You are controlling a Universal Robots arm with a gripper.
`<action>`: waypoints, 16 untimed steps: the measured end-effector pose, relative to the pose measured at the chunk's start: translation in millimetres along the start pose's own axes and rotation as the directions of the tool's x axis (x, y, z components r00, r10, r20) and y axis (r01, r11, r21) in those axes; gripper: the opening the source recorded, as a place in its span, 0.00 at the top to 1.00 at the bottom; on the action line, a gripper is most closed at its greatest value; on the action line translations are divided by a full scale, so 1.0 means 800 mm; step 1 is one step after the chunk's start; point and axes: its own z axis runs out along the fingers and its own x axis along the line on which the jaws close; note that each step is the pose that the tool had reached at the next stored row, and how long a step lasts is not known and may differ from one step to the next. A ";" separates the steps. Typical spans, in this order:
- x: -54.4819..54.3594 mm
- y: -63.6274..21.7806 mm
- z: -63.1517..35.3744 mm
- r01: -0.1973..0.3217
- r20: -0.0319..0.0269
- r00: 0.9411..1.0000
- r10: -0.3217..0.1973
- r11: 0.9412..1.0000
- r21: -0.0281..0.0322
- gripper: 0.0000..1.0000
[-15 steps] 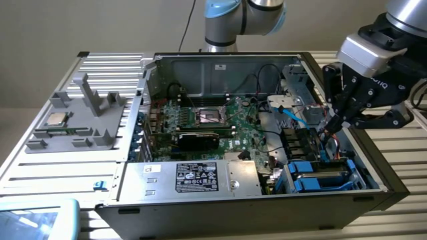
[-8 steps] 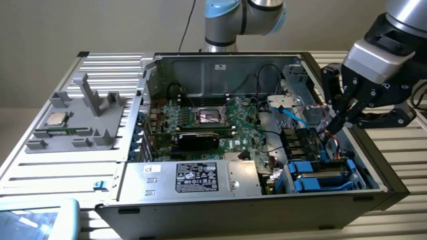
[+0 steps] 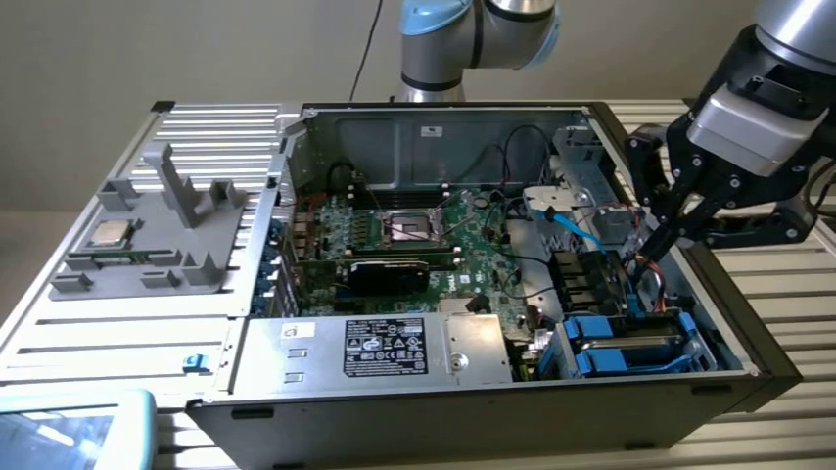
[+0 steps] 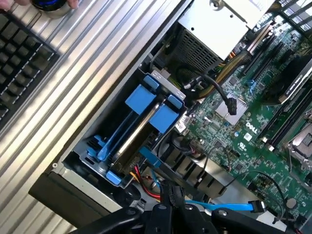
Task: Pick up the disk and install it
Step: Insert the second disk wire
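Bright blue disk [image 4: 146, 114] carrier, green motherboard [image 3: 432, 245].

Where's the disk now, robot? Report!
Pincer shut, empty, above the drive bay. Disk seated in its blue carrier inside the computer case. Red and blue cables nearby.

Robotics lab: open PC case [image 3: 731, 377] on slatted alu bench [image 3: 78, 323].

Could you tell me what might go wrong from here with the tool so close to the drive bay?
1. The shut tool hangs just above loose red and blue cables; it could snag them.
2. The disk sits in its blue carrier in the drive bay; a push off-centre might jam it.
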 end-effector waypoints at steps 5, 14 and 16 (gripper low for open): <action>0.000 0.000 0.000 0.075 0.003 0.997 -0.075 0.997 0.012 0.89; 0.000 0.000 0.000 0.221 0.007 0.975 -0.222 0.975 0.021 0.89; 0.000 0.000 0.000 0.256 0.008 0.967 -0.256 0.966 0.022 0.89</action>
